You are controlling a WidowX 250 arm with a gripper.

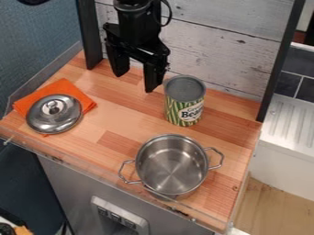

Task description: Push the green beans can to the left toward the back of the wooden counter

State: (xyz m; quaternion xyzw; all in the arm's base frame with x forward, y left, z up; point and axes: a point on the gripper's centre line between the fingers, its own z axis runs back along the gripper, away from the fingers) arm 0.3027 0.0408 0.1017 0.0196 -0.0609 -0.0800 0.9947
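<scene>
Hanging over the rear of the wooden counter (116,121), with the black gripper (134,83) spread wide around nothing. Just beside its right-hand finger in the view, at the green-striped can (184,108), standing upright with only a narrow gap between. Farther forward and right of the gripper, at the steel pot (171,165), near the front edge. Left and forward, at the lid (54,114), partly on an orange cloth (64,86), near the left edge. Between lid and pot, along a broad stretch of wood. Behind, close to the plank wall (227,46).

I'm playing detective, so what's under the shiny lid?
An orange cloth lies under the lid, sticking out past it. The lid covers the middle, so I can't see there.
</scene>
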